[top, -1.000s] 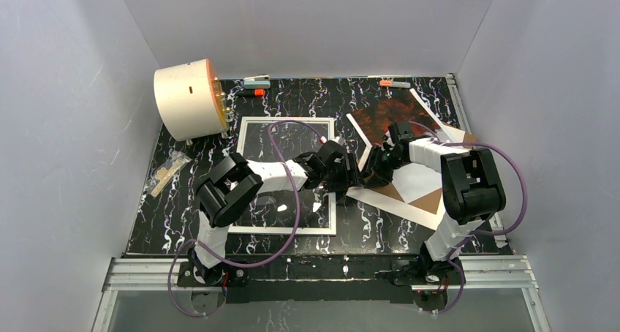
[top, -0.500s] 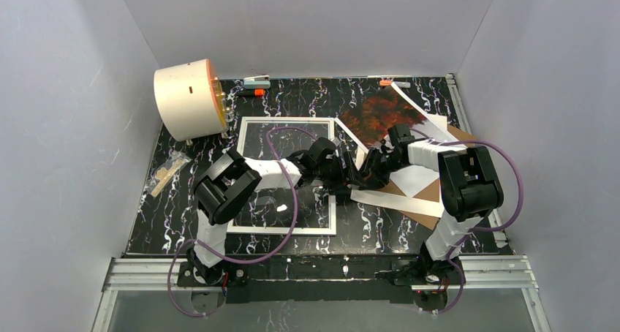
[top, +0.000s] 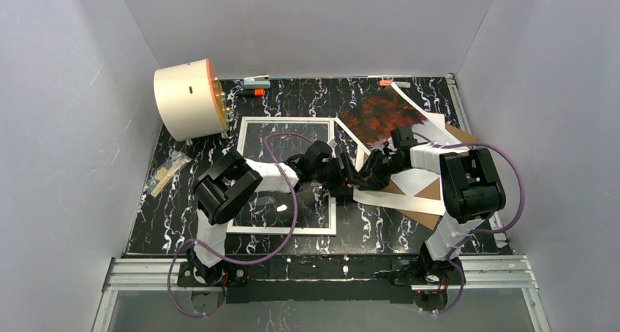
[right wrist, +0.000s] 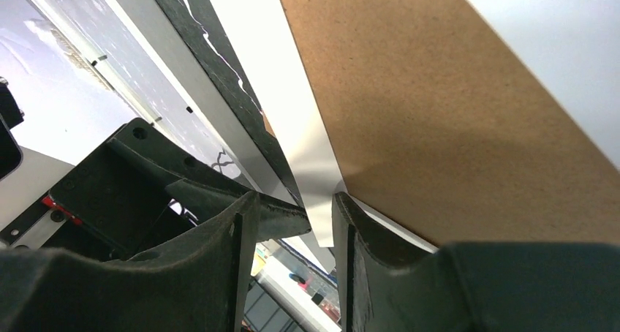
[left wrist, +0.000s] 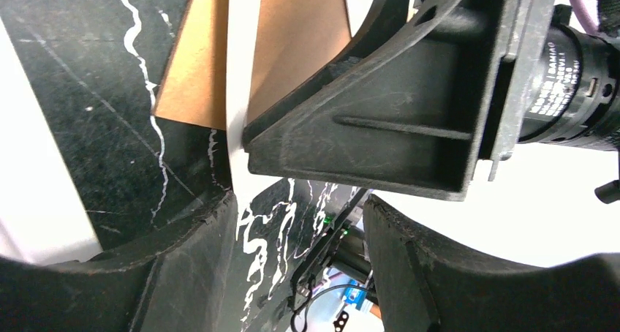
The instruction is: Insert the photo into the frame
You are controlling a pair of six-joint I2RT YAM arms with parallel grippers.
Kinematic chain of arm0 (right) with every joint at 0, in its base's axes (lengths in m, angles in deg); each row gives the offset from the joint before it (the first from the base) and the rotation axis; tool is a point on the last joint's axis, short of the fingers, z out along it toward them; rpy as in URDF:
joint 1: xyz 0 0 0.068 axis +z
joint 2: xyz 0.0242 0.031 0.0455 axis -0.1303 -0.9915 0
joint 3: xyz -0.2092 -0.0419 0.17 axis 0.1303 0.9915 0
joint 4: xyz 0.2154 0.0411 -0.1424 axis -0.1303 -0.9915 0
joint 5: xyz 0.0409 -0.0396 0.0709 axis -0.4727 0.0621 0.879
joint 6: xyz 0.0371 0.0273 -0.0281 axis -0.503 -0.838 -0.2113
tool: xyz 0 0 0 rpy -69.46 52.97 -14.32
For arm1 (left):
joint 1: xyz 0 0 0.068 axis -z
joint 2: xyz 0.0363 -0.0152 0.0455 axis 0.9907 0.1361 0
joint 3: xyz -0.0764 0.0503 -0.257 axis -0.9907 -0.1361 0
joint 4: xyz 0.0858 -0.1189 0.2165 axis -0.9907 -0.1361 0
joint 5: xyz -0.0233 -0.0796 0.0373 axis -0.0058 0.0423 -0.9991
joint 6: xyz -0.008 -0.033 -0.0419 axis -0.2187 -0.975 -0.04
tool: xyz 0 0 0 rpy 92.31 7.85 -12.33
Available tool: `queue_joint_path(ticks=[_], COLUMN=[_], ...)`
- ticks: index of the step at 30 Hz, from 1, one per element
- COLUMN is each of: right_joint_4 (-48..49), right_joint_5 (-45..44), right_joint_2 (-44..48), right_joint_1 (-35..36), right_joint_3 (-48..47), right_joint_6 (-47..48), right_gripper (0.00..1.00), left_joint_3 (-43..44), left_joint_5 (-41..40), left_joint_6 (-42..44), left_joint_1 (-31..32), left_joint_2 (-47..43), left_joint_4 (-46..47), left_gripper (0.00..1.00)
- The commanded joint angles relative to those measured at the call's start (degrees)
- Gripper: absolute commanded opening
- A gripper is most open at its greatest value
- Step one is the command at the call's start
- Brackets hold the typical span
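Observation:
The photo (top: 376, 115), its red-orange half showing, lies askew at the back right, and its near-left corner reaches toward both grippers. The white frame (top: 289, 119) lies flat under my left arm. My right gripper (top: 365, 172) (right wrist: 294, 197) is part shut. It straddles the edge of a white sheet (right wrist: 311, 164) beside the brown backing board (right wrist: 453, 91); I cannot tell which sheet it is. My left gripper (top: 352, 175) (left wrist: 296, 200) faces it, open with only table between its fingers, just below the right gripper's black body (left wrist: 395, 120).
A white mat (top: 398, 200) lies over the brown board (top: 422, 219) at the right. A cream drum (top: 188, 98) stands at the back left, with a small bag (top: 167, 170) near it. Clips (top: 256, 80) lie along the back edge. Walls close in on three sides.
The photo has swung left and toward the back, and the mat's near band has shifted back. Both grippers have stayed nearly in place. The left jaws have narrowed slightly.

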Motion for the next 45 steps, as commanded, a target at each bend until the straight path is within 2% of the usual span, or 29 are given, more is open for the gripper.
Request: queue_joint_path(ticks=[1,8,17,22,25,33,38,45], right_joint_4=[3.41,4.1,4.43,0.91,-2.34,-10.81,-17.17,-18.91], right_joint_5=[0.17,-0.74,-1.49,-3.83,-5.38,-14.45,-21.75,-26.71], right_joint_2=[0.32,-0.1,-0.58,1.56,4.5,8.99,10.07,10.34], right_joint_1=[-0.04,-0.11,-0.13,-0.15,-0.14,-0.15,-0.18,-0.19], right_joint_3=[1.99,3.56,3.95,1.43,-2.29,-7.92,-7.0,-4.04], right_joint_6=[-0.71,-0.29,-0.29,1.75,3.96,7.08,8.13,8.83], right_gripper=[0.5,0.5,0.5,0.5,0.51,0.52,0.53,0.54], left_joint_3=[-0.78,0.42,-0.75,0.69,0.63,0.11,1.44,2.62], left_joint_5=[0.34,-2.22,-4.06,-11.91,-15.01,-15.44,-14.4,-14.8], left_joint_6=[-0.04,1.0,-2.29,3.09,4.81,5.09,5.2,3.44], left_joint_1=[0.79,2.86,3.78,3.89,3.89,3.98,4.32,5.01], left_joint_2=[-1.36,0.11,-0.87,-2.69,-3.07,-2.97,-1.58,0.5], left_joint_4=[0.57,-4.6,-2.14,-15.48,-20.47,-20.25,-20.09,-20.09], left_gripper=[0.6,0.59,0.56,0.58,0.58,0.59,0.59,0.59])
